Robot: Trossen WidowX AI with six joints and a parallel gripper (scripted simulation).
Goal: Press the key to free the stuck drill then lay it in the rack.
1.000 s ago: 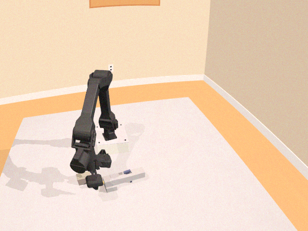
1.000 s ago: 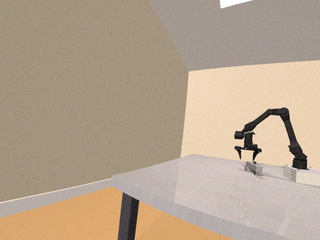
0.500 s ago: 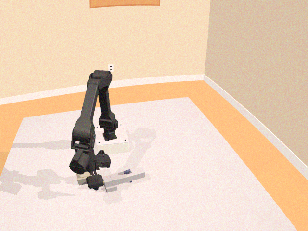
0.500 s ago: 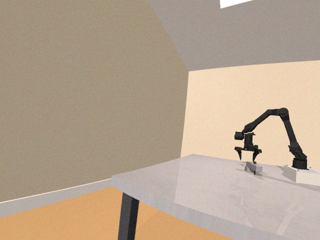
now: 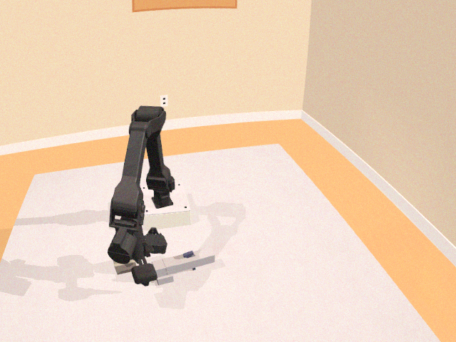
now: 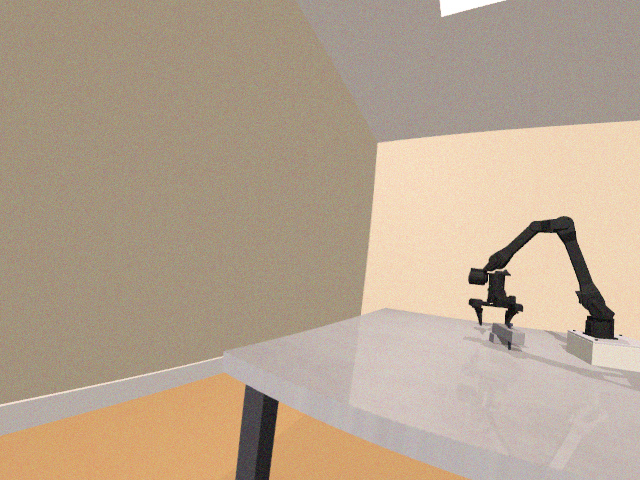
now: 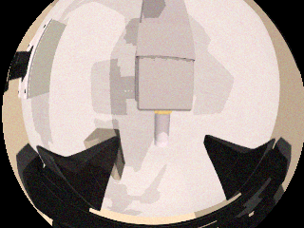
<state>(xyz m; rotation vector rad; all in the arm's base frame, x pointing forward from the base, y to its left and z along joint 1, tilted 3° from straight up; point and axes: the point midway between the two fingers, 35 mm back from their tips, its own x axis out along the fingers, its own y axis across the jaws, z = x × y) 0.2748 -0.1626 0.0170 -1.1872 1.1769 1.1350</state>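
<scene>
A long grey housing [image 5: 184, 263] [image 6: 511, 335] [image 7: 165, 83] lies on the table. A dark blue key [image 5: 188, 254] shows at its top edge in the top view. The drill [image 7: 161, 127], a pale grey rod with a yellow band at its root, sticks out of the housing's end; the gripper hides it in the top view. The small beige rack [image 5: 124, 268] [image 7: 101, 136] stands beyond the drill's end, off to one side, partly hidden by a finger. My gripper [image 6: 494, 324] [image 7: 161, 138] is open and empty above the drill, its fingers on either side of the rod in the wrist view.
The arm's white base box [image 5: 167, 219] [image 6: 607, 353] stands behind the housing in the top view. A low grey block [image 5: 164, 281] sits at the housing's near side. The table's edge [image 6: 413, 428] shows in the exterior view. Arm shadows fall around the housing.
</scene>
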